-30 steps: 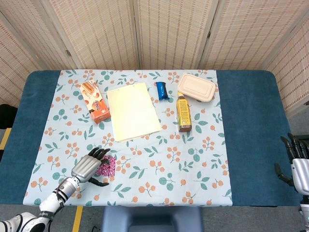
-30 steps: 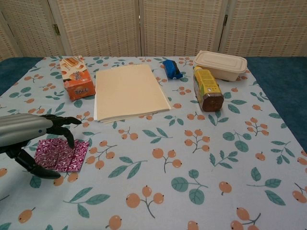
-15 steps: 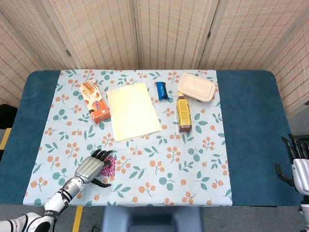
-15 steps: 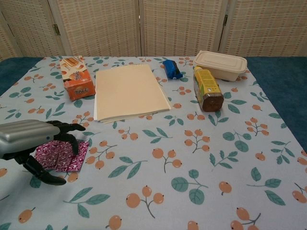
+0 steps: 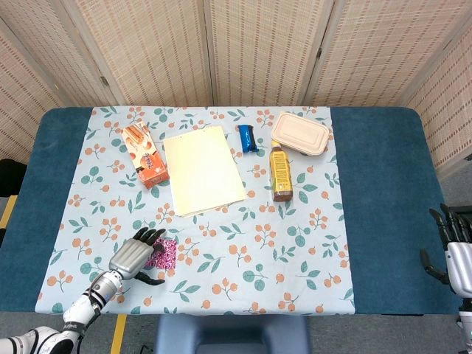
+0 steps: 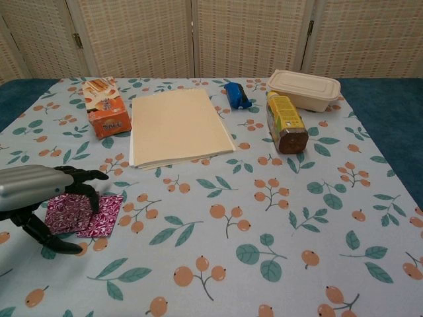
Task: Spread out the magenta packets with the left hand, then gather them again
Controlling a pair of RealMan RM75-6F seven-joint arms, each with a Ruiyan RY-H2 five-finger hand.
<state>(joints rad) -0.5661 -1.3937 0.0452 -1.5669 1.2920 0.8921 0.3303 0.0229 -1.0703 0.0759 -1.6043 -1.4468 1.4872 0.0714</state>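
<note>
Magenta packets (image 6: 82, 214) lay flat on the desk (image 5: 383, 184) under the curled fingertips of the left robot hand (image 6: 41, 198), which arched over them, its fingers apart and clamped on nothing. Beyond that hand sat an orange carton (image 6: 104, 107) and a cream folder (image 6: 175, 125), with bare floral cloth to its right. The right robot hand (image 5: 451, 247) hung off the desk's right edge, fingers apart.

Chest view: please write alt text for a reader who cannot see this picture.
The robot's left hand touches the magenta packets at the near left of a floral tablecloth, fingers curled down over them. Farther back lie an orange carton, cream paper sheets, a blue packet, a bottle on its side and a lidded beige container.
</note>
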